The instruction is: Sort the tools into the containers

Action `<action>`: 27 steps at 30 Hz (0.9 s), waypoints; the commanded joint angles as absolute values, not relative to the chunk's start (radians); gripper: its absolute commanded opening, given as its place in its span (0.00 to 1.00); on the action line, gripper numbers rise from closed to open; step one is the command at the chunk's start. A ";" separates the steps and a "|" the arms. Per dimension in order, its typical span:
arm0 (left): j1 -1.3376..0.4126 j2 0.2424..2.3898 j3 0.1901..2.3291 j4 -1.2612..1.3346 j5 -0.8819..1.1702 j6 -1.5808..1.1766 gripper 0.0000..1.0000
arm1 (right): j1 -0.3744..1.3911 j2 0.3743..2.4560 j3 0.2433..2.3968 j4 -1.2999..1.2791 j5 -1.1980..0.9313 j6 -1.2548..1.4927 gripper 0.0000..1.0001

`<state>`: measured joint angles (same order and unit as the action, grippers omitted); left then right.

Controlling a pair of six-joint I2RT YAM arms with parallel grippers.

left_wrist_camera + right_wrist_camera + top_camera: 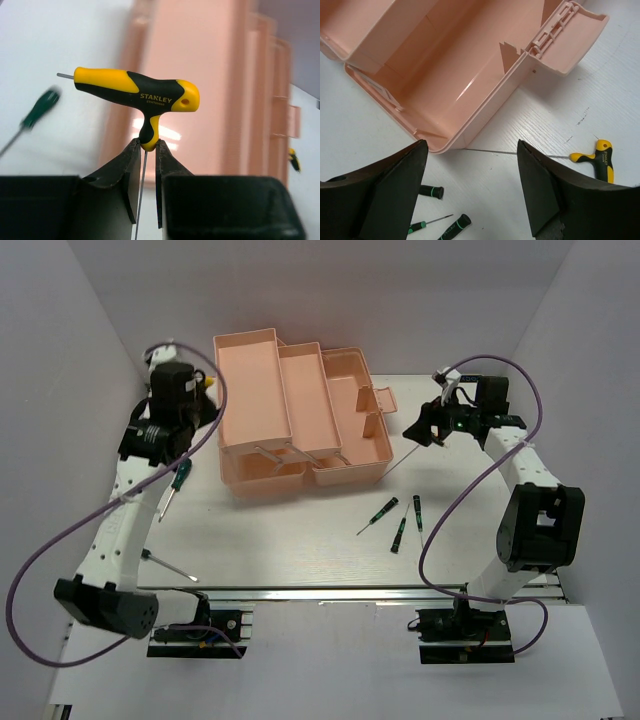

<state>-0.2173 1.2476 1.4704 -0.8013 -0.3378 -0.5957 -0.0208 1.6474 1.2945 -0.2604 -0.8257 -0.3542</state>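
Note:
My left gripper is shut on the stem of a yellow-and-black T-handle rod, held up in the air beside the pink toolbox. From above, that gripper hangs at the left end of the toolbox, whose trays stand open. My right gripper is open and empty, above the table by the toolbox corner. A second T-handle rod lies beneath it, its shaft reaching the toolbox. Three small green-and-black screwdrivers lie in front.
A larger green-handled screwdriver lies left of the toolbox, beside my left arm. Another thin rod rests near the front left edge. The white enclosure walls stand on both sides.

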 commanded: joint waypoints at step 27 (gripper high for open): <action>-0.218 1.961 2.298 -0.657 -0.103 -0.353 0.61 | -0.002 1.933 1.492 -0.301 -0.212 0.098 0.72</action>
